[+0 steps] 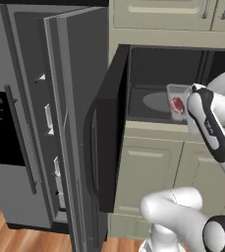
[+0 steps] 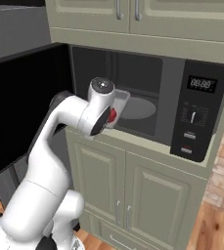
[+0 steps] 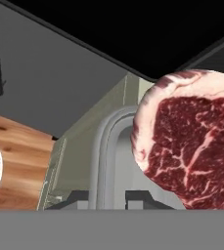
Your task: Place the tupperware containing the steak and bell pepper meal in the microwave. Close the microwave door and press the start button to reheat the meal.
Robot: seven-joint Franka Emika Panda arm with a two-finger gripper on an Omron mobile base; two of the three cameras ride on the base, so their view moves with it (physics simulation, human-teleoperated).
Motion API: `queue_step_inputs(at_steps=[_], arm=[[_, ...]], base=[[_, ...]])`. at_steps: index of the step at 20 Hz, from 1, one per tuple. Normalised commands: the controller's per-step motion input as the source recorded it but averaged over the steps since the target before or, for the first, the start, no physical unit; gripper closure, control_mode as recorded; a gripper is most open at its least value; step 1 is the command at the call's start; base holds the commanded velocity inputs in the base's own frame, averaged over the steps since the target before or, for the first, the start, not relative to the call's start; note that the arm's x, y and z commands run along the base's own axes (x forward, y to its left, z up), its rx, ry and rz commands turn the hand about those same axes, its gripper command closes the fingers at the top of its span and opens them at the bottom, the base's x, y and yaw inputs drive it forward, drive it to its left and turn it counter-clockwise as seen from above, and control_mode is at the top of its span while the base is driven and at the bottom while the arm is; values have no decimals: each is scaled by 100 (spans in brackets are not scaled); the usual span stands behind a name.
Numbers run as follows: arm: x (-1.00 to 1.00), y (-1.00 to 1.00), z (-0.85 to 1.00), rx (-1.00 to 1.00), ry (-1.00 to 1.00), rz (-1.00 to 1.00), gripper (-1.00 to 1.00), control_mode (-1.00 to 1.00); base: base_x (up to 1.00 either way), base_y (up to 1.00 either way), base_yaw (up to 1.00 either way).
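Now my jaws grasp the tupperware (image 1: 178,102) by its rim, holding it level at the microwave (image 2: 147,102) mouth so the steak (image 3: 189,136) stays put; the microwave door (image 1: 106,128) hangs wide.

Clear rectangular tupperware (image 1: 177,102) with rounded corners, level at the front opening of the microwave (image 1: 182,64), near the round grey turntable plate (image 1: 158,102). Inside it, a raw red steak (image 3: 191,139) marbled and rimmed with white fat. The microwave door (image 1: 109,133), a wide black panel, stands swung fully open to the left. The cavity is dark grey, framed by cream cabinetry.
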Motion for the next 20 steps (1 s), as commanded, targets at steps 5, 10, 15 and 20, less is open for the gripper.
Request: queue_step_inputs(at_steps=[5,10,15,20], arm=[[40,-28,0,0,8,0,100,-100],[48,-11,0,0,10,0,100,-100],[38,-2,-11,0,2,0,100,-100],[32,-13,-26,0,0,0,100,-100]], base=[[0,0,0],[0,0,0],[0,0,0],[0,0,0]])
